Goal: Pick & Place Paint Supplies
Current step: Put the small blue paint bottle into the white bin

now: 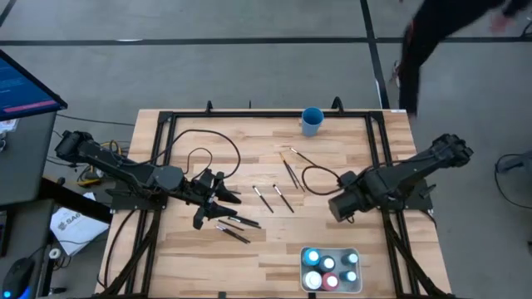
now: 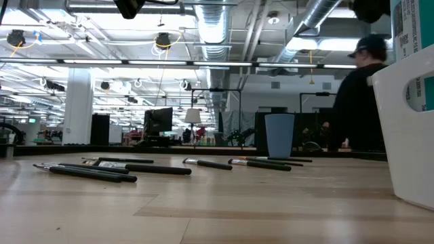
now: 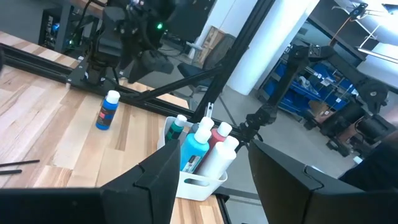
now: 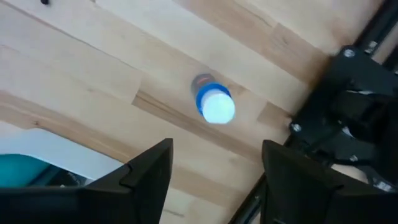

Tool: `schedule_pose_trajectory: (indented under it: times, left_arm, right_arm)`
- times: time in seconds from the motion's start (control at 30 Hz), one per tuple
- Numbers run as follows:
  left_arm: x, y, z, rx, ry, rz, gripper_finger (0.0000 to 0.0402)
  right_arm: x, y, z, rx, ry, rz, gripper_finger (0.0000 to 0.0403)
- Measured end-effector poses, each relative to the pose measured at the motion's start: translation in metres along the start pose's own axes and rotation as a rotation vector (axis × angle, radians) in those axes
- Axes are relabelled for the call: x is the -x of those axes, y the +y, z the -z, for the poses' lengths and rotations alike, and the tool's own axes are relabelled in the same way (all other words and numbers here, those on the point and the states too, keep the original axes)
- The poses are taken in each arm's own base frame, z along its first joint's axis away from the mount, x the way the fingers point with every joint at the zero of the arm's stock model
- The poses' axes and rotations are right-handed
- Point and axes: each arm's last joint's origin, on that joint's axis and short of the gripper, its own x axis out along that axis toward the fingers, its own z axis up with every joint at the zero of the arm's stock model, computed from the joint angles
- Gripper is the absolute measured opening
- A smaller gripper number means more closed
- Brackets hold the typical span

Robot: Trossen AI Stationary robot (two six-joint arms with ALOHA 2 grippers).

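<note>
Several thin dark paintbrushes [image 1: 264, 198] lie flat around the middle of the table, some [image 1: 235, 224] just near of my left gripper [image 1: 218, 198]. That gripper points level and is open with nothing between its fingers [image 3: 149, 180]. One blue paint bottle with a white cap [image 4: 214, 102] stands upright on the wood, beside the white tray [image 3: 202, 183]. My right gripper [image 4: 214, 168] hangs open above this bottle, pointing down, and hides it in the high view. Several more bottles [image 1: 330, 267] stand in the tray.
A blue cup [image 1: 312, 121] stands at the far edge. Black cables loop over the table by each arm [image 1: 208, 158] [image 1: 320, 178]. A black frame [image 1: 378, 158] borders the table. A person [image 2: 359, 102] stands beyond the far right corner.
</note>
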Motion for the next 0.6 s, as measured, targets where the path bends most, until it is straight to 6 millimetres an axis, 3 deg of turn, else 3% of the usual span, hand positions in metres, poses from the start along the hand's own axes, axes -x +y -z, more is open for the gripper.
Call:
schedule_pose_trajectory:
  times: [0.6]
  left_arm:
    - [0.0, 0.0, 0.0, 0.0, 0.0, 0.0, 0.0182]
  right_arm:
    - [-0.053, -0.001, -0.007, 0.029, 0.037, 0.024, 0.024]
